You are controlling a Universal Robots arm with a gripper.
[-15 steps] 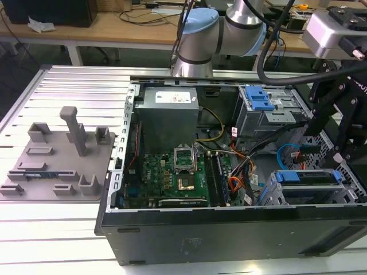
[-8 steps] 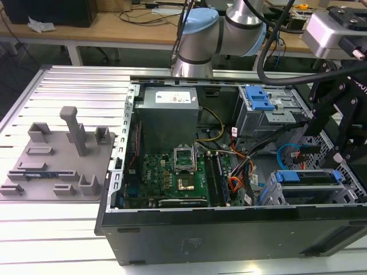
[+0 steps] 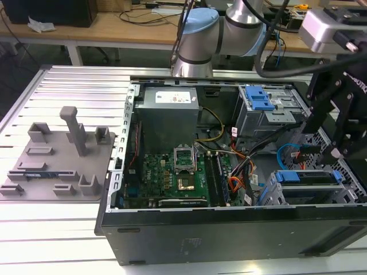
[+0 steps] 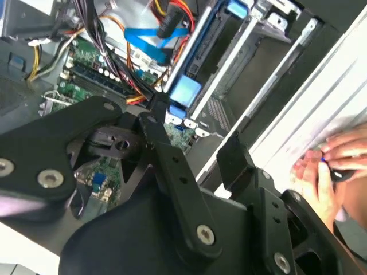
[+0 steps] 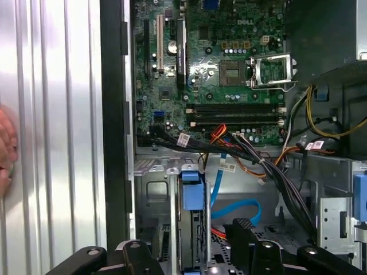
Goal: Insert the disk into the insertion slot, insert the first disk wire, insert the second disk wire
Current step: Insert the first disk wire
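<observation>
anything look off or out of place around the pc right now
Yes: a person's hand is over the ribbed metal table right beside the open computer case, close to where the arm works. Inside, the disk looks squarely seated in the insertion slot; nothing there looks askew or damaged.

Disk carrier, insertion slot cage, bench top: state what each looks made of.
Disk carrier: bright blue plastic, probably moulded, uniform colour with a soft sheen. Insertion slot cage: grey sheet metal, thin folded edges and punched holes; likely steel, though unconfirmed. Bench top: ribbed silvery metal, brushed sheen, looks like extruded aluminium.
</observation>
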